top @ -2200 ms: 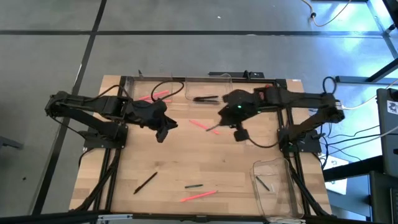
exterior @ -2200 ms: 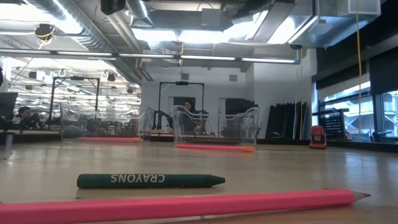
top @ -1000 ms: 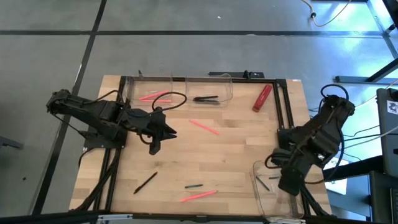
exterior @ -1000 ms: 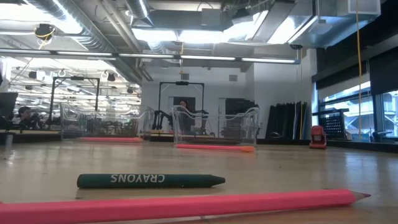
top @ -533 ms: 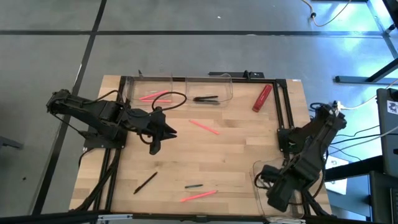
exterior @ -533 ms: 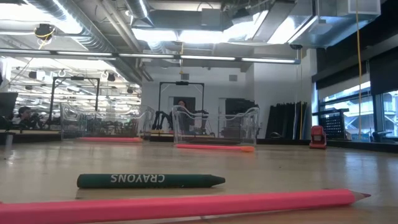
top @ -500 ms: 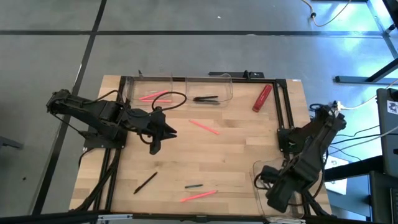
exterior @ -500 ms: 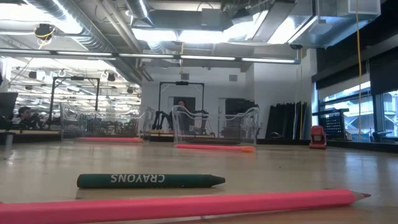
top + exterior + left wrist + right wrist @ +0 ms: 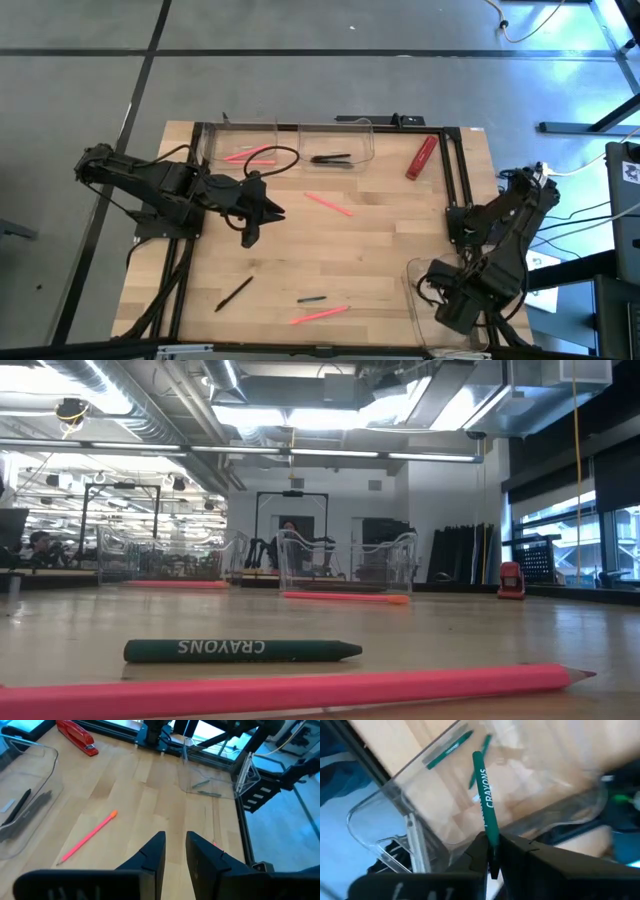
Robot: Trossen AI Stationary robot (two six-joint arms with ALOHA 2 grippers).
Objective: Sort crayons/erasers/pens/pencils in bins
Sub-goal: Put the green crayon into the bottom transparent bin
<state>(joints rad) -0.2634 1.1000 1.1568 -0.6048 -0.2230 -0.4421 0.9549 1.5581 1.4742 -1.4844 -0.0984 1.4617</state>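
The right gripper pinches a green crayon by its lower end; the crayon stands up between the fingers and reaches out over the clear bin at the near right corner of the table. Through the wrist view, another green crayon already lies on that bin's floor.

To do this step well, I judge the crayon should be carried fully past the bin wall, held low over the open middle, and let go only once its tip points down inside, so it does not bounce off the rim or tip the light tub.

The left gripper waits over the middle left of the table, fingers slightly spread and holding nothing.

A black pen lies loose near the left front of the table. More dark sticks, likely pens, rest in the far middle bin, and pink pencils in the far left bin. Loose on the wood are a pink pencil at mid-table, another at the near edge, a dark crayon and a red stapler far right.

The table is pale wood planks on a black frame, standing on grey floor. The low view shows a large workshop with ceiling lights and ducts.
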